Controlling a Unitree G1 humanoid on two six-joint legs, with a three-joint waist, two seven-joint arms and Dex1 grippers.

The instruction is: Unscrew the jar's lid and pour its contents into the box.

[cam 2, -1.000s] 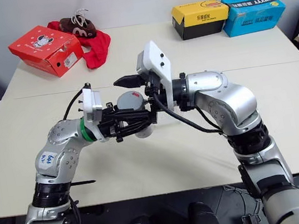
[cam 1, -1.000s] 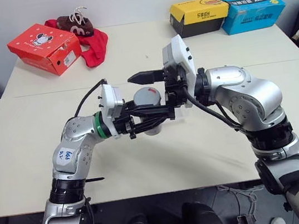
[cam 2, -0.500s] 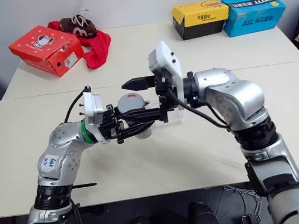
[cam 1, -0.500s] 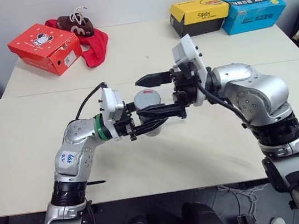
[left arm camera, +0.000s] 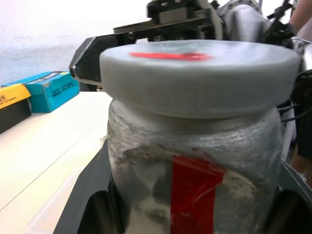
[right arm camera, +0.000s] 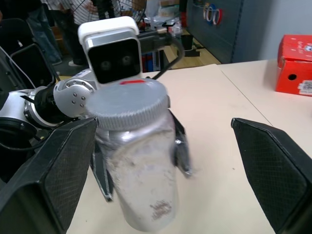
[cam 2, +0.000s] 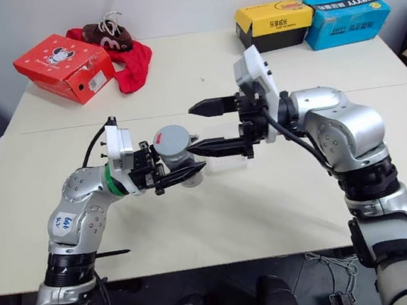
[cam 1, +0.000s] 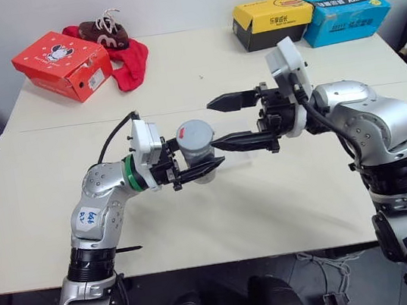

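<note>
Backing off to the robot's right, the right gripper (cam 1: 218, 124) has come away from the jar (cam 1: 197, 149), its fingers spread wide and empty. Over the worktop (cam 1: 285, 186), the left gripper (cam 1: 207, 168) pinches the jar upright, lid (cam 1: 194, 133) still on.

The lid (cam 1: 194, 131) is grey with a red mark. The jar (left arm camera: 195, 195) has a red stripe. The boxes are red (cam 1: 60, 65), yellow (cam 1: 273, 22) and blue (cam 1: 346, 13).
</note>
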